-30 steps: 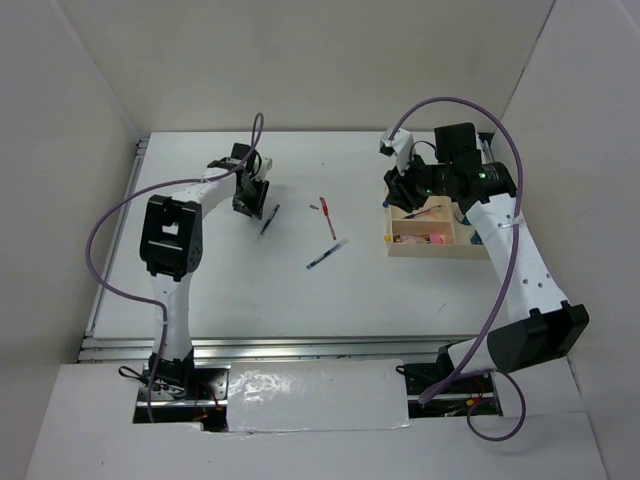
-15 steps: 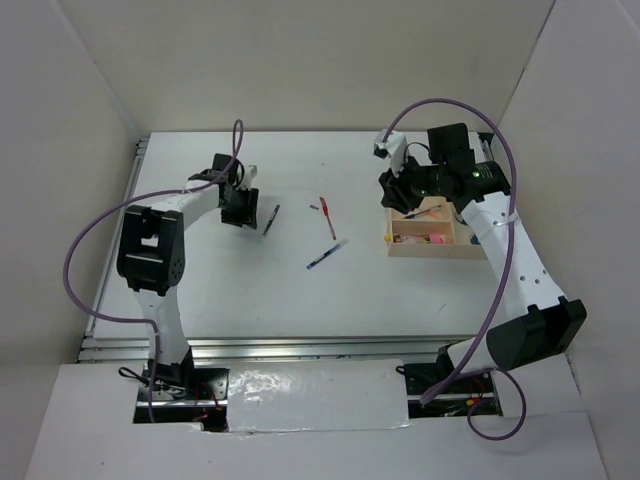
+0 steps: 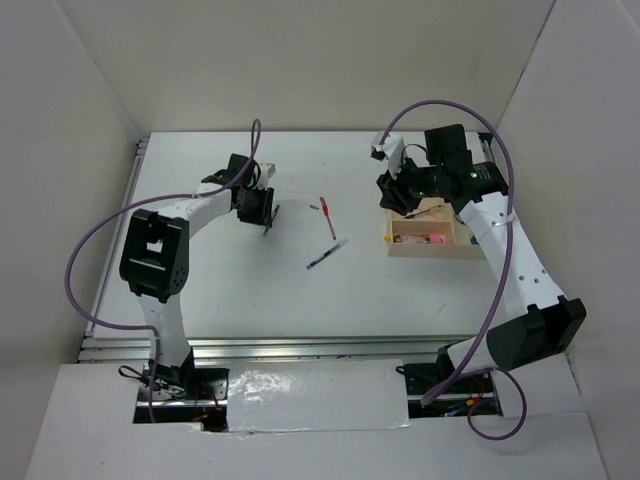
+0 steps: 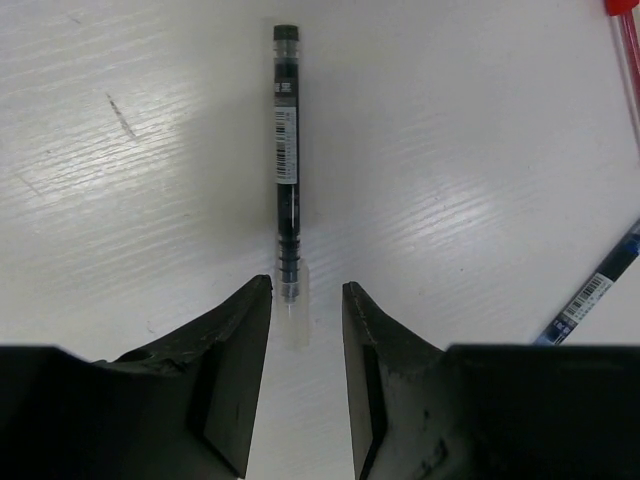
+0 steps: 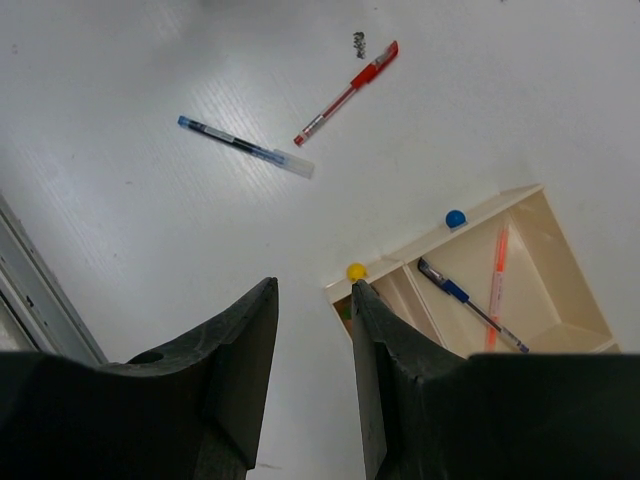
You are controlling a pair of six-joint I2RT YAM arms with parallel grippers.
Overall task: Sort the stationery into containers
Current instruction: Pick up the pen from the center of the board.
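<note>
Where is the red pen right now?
The red pen lies loose mid-frame in the top view, just beyond the blue pen and left of the wooden tray.

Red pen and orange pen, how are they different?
The red pen lies out on the bare table, but the orange pen lies inside the wooden tray. The orange pen shares its compartment with a dark blue pen, while the red pen touches no other pen. The red pen is strong red and the orange pen looks paler. Both are thin pens lying flat.
</note>
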